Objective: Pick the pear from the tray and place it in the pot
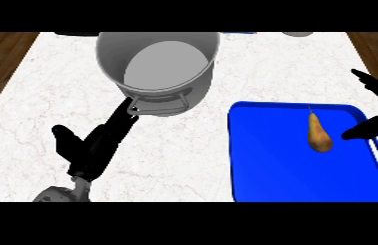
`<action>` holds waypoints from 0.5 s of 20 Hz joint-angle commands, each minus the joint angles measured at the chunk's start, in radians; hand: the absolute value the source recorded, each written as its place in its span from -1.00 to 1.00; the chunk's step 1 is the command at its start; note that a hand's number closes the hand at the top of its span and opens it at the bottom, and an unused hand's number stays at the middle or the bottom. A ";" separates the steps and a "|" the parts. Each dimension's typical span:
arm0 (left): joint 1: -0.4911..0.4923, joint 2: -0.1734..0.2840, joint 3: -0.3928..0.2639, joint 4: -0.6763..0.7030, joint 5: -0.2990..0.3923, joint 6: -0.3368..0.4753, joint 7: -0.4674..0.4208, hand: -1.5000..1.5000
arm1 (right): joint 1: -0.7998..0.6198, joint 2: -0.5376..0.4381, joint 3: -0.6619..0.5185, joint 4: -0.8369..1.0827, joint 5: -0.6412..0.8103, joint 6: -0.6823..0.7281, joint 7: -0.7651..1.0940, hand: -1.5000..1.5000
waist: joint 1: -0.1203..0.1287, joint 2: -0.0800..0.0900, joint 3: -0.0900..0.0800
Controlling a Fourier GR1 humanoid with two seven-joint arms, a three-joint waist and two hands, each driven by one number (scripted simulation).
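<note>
A brown-yellow pear (318, 133) lies stem up on the blue tray (273, 159) at the lower right. The grey pot (159, 64) stands at the upper middle, its near handle facing me. My left hand (96, 144) is open on the counter, its straight fingers reaching up to the pot's near handle. My right hand (362, 131) shows only at the right edge: one dark fingertip just right of the pear, another finger higher up by the edge. It is spread and apart from the pear.
The white marble counter (66, 99) runs between wooden strips at both sides. A pale object (297, 34) and a blue-edged thing (240, 33) sit at the far edge.
</note>
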 commanded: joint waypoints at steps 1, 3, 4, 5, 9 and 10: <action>0.029 0.031 0.039 -0.020 0.016 -0.040 0.003 0.00 | -0.048 -0.088 -0.021 -0.105 -0.028 0.164 0.149 -1.00 | -0.015 -0.008 -0.002; 0.062 0.002 -0.005 -0.062 -0.018 -0.017 -0.001 0.00 | -0.125 -0.099 -0.056 -0.077 -0.069 0.246 0.234 -1.00 | -0.005 -0.007 -0.001; 0.004 -0.026 0.014 0.005 -0.013 -0.002 0.012 0.00 | -0.131 -0.114 -0.056 -0.089 -0.091 0.303 0.276 -1.00 | -0.013 -0.006 -0.002; 0.029 -0.023 -0.004 -0.030 -0.015 -0.004 0.027 0.00 | -0.138 -0.138 -0.075 -0.106 -0.125 0.354 0.309 -1.00 | -0.014 -0.008 -0.002; 0.053 -0.004 0.038 0.027 -0.006 -0.069 -0.037 0.00 | -0.202 -0.105 -0.080 -0.145 -0.164 0.409 0.539 -1.00 | -0.014 -0.007 -0.002; 0.023 -0.039 0.025 0.057 -0.035 -0.043 -0.038 0.00 | -0.179 -0.111 -0.111 -0.157 -0.197 0.424 0.562 -1.00 | -0.021 -0.007 -0.002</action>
